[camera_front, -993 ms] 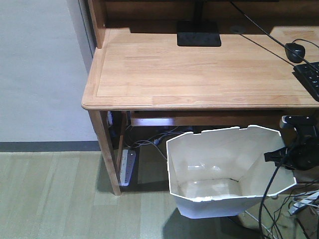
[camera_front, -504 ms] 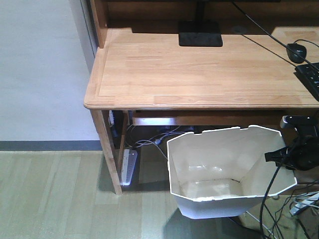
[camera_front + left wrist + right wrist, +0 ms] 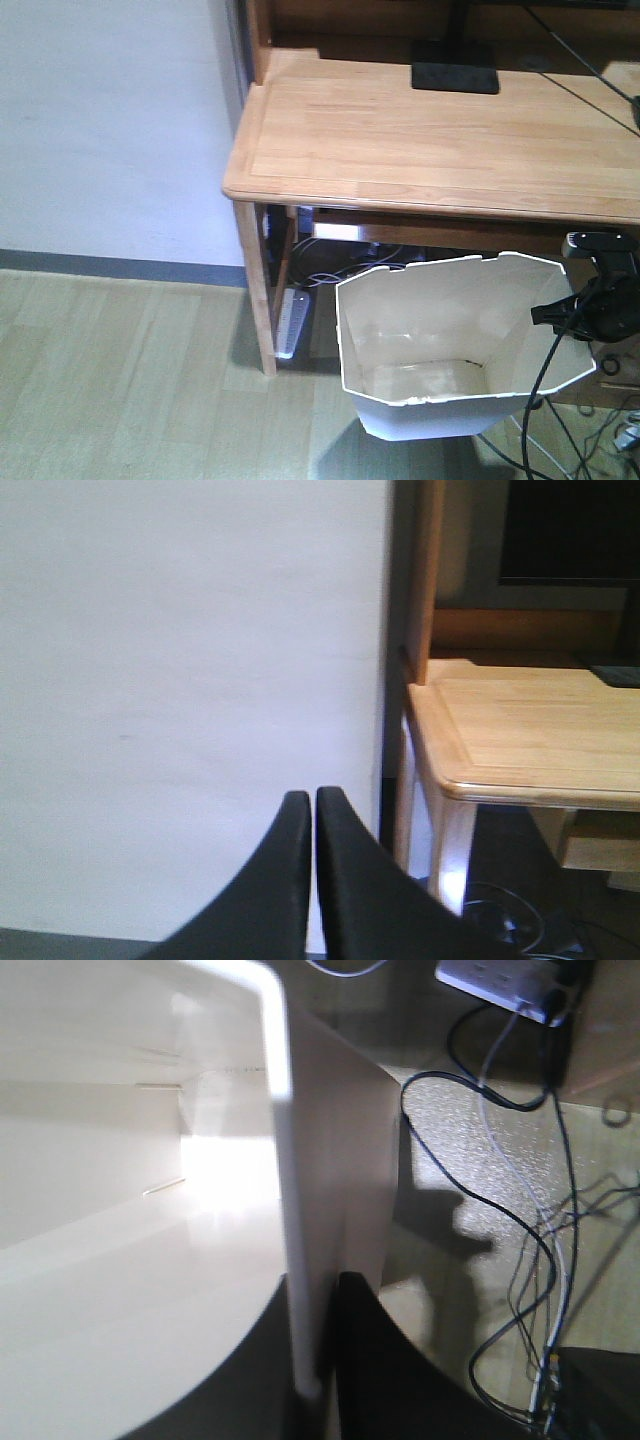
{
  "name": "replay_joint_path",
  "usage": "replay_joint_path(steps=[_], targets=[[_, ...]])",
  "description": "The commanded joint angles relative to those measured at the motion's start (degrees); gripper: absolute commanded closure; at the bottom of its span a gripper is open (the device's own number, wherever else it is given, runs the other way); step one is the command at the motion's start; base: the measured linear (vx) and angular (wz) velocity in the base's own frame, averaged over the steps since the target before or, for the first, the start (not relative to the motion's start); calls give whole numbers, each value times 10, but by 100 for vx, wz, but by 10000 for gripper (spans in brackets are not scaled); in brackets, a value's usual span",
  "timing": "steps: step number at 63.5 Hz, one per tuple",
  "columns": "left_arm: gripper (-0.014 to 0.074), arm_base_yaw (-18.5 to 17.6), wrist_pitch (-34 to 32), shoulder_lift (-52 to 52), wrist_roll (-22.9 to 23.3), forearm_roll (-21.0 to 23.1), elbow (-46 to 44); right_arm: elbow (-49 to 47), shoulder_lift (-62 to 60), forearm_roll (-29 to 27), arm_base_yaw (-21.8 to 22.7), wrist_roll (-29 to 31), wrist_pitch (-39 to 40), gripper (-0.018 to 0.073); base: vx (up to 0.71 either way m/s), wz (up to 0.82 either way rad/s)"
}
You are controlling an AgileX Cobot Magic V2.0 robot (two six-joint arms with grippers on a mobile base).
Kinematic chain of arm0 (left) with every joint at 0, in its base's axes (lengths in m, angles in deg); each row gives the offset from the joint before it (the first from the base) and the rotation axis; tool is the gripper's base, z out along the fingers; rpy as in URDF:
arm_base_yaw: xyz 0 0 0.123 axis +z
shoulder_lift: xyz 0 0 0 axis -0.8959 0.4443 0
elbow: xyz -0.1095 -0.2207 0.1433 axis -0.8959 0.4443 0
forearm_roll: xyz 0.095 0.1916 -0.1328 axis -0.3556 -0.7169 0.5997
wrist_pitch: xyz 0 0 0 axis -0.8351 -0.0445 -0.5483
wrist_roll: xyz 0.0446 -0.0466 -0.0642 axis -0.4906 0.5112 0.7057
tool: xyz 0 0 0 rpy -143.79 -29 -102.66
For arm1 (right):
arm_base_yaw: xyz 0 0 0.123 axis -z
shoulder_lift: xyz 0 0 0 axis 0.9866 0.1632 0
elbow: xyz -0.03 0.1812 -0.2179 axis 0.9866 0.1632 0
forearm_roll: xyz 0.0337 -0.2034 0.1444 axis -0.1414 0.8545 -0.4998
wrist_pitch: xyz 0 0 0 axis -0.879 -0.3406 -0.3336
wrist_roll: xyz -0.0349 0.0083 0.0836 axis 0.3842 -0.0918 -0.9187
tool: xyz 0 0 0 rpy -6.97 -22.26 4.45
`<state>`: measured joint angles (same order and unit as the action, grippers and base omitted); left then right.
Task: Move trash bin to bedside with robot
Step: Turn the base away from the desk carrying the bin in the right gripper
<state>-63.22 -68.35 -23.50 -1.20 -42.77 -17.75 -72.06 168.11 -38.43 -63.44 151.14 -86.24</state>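
At about five o'clock in the front view, the trash bin [image 3: 450, 340] sits low over the floor [image 3: 130, 380], its far rim just below the front edge of the counter [image 3: 420, 150] at twelve o'clock. At three o'clock on the bin's rim, the right pincer [image 3: 578, 312] has the thin white wall nipped; the right wrist view shows its two black fingers [image 3: 380, 1370] closed tight on that wall, one inside and one outside. Whether the bin's base touches the floor I cannot tell. The left pincer [image 3: 312, 805] is closed on nothing, tips together, pointing at the pale wall [image 3: 180, 680] beside the counter's corner. No bed shows in any view. I judge the carrying step is in hand: the bin is gripped, but the haul to the bed is mostly undone. The next move calls for the base to swing away from the counter while the grip holds, keeping the rim off the counter edge, the flexible wall from slipping free, and the loose cables [image 3: 520, 1210] at four o'clock clear
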Motion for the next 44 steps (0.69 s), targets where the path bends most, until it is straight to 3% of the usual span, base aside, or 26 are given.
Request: replay_joint_path(steps=[1, 20, 44], targets=[[602, -2, -41, -5, 5, 5, 16, -13, -37, -35, 1, -8, -53, 565, -7, 30], [602, -2, -41, -5, 5, 5, 16, -13, -37, -35, 1, -8, -53, 565, -6, 41], [602, -2, -41, -5, 5, 5, 16, -13, -37, -35, 1, -8, -53, 565, -4, 65]])
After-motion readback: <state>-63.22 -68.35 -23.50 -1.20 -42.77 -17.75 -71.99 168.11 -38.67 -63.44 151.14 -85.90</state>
